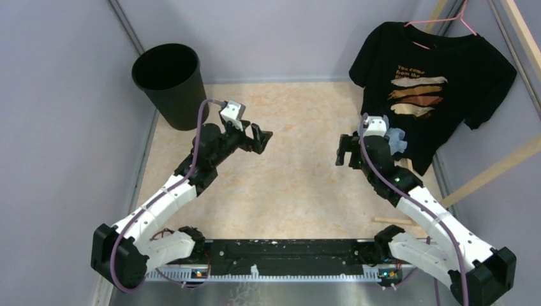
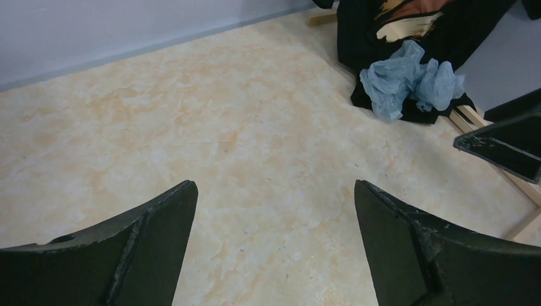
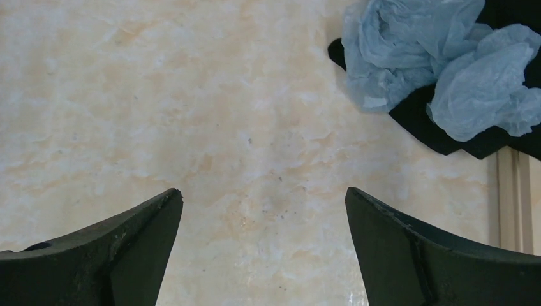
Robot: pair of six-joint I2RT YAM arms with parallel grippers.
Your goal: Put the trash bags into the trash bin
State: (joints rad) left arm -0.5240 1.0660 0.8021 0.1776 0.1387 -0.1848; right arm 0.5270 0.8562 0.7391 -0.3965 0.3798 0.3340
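The light-blue crumpled trash bag lies on the hem of the black T-shirt at the table's right side; it also shows in the left wrist view and the right wrist view. The black trash bin stands upright and looks empty at the far left corner. My left gripper is open and empty above mid-table, right of the bin. My right gripper is open and empty, just left of the bag. Both wrist views show only bare tabletop between the fingers.
A black printed T-shirt hangs on a pink hanger at the far right, its hem on the table. Wooden frame bars run along the right side. Grey walls enclose the beige marbled tabletop.
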